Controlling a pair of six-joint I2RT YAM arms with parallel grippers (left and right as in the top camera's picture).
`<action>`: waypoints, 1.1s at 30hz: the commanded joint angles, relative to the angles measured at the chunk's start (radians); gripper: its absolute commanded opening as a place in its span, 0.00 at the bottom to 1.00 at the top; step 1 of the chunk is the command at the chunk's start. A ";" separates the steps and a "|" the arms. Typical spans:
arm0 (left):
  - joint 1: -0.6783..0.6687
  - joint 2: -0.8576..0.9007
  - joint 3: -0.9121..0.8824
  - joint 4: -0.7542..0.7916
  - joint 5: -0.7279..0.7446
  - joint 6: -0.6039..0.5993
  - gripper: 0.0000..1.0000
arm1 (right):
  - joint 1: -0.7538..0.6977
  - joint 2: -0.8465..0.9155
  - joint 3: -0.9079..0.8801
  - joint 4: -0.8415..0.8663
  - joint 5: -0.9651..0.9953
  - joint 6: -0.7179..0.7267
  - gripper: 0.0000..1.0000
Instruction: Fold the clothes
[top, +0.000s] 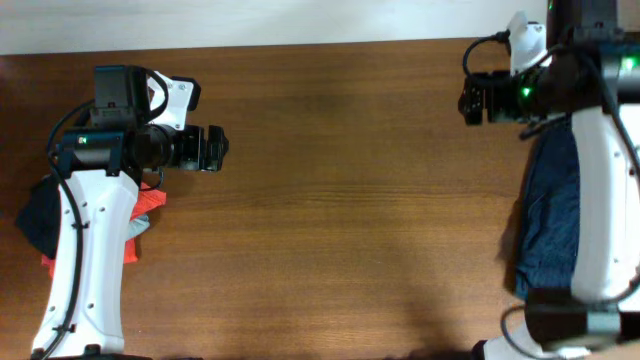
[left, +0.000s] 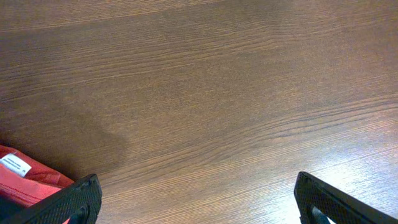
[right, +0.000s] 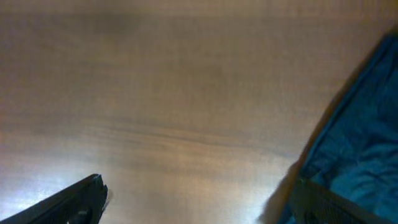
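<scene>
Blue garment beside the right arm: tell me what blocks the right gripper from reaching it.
Nothing visible does. The open right gripper hangs over bare table, and the blue garment lies next to it, uncovered.

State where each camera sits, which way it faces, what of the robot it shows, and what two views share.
Overhead: fixed above, looking straight down at the table; both arms, left gripper and right gripper show.
Left wrist: on the left arm, facing down at bare wood; its open fingertips show.
Right wrist: on the right arm, facing down at wood, blurred; its open fingertips show.
Shared: red garment, overhead and left wrist; blue garment, overhead and right wrist.
</scene>
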 joint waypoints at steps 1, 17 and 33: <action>0.002 0.001 0.002 -0.020 -0.010 -0.012 0.98 | 0.017 -0.153 -0.213 0.091 0.047 0.039 0.99; 0.013 -0.451 -0.502 0.327 -0.062 -0.005 0.99 | 0.016 -0.631 -1.120 0.534 0.047 0.090 0.99; 0.013 -0.450 -0.517 0.311 -0.062 -0.005 0.99 | 0.016 -0.420 -1.120 0.538 0.047 0.090 0.99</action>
